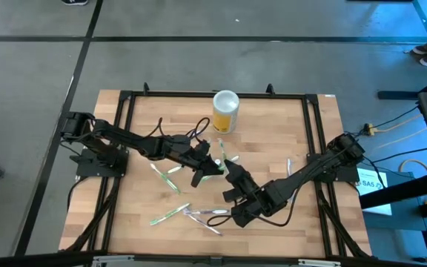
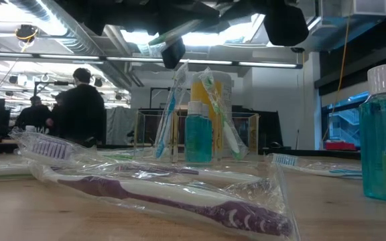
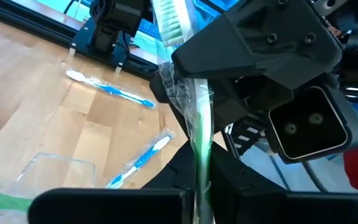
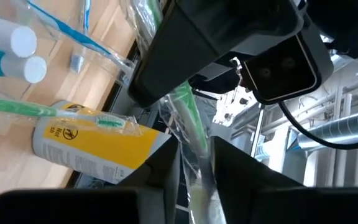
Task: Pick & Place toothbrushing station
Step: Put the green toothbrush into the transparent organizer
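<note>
Both arms met at the middle of the wooden table (image 1: 139,193), where a wrapped green toothbrush (image 3: 199,140) hung between them. The left gripper (image 1: 207,169) reached in from nine o'clock, its fingers pressed together on the brush's handle; its wrist view showed the green shaft rising from between the two dark fingers. The right gripper (image 1: 232,176) came in from four o'clock and met the same brush just beside the left one. In its wrist view the wrapped handle ran between its fingers, but whether those jaws pinched it or stood slightly spread could not be told.

The toothbrushing station (image 2: 196,137), a clear container, stood at the table's centre directly below the grippers, holding a blue toothbrush (image 2: 168,110), a green-and-white toothbrush (image 2: 221,114) and two small bottles of blue liquid (image 2: 198,134). A yellow canister (image 1: 225,111) stood toward twelve o'clock from it. Other wrapped toothbrushes lay loose on the wood toward six and eight o'clock, a purple toothbrush (image 2: 179,197) nearest the low camera. People (image 2: 79,107) stood in the room beyond.
</note>
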### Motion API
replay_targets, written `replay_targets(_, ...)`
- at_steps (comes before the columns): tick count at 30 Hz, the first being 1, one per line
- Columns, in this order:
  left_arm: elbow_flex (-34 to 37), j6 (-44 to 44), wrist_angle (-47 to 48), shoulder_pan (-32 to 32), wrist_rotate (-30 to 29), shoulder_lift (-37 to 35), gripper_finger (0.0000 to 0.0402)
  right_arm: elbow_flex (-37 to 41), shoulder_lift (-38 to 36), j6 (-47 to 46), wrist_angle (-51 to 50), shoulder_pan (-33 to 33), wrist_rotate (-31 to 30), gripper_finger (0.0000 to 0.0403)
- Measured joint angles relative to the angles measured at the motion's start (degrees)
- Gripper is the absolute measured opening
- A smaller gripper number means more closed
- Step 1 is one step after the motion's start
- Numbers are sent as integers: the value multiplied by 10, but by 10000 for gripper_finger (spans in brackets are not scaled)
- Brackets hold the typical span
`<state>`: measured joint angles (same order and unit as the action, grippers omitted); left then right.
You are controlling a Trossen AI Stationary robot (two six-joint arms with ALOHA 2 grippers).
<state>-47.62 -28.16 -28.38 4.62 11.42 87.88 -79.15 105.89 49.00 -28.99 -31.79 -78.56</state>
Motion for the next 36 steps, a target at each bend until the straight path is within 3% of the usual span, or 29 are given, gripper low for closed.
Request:
replay_targets(6,0,2,-4,1,5,0,15,0,0,-7,0,-7,-17,129)
replay_targets(12,0,3,-5,2,9,-1,14,1,0,-26,-2,-24,-85,159)
replay_targets(21,0,34,14,2,-6,-11,14,1,-3,-90,-4,-53,-114,167)
replay_targets(29,0,108,128,10,-118,-91,14,1,-36,-164,-10,-85,-114,139)
replay_targets(36,4,215,203,80,-370,-142,14,1,-88,-389,-33,-95,-114,128)
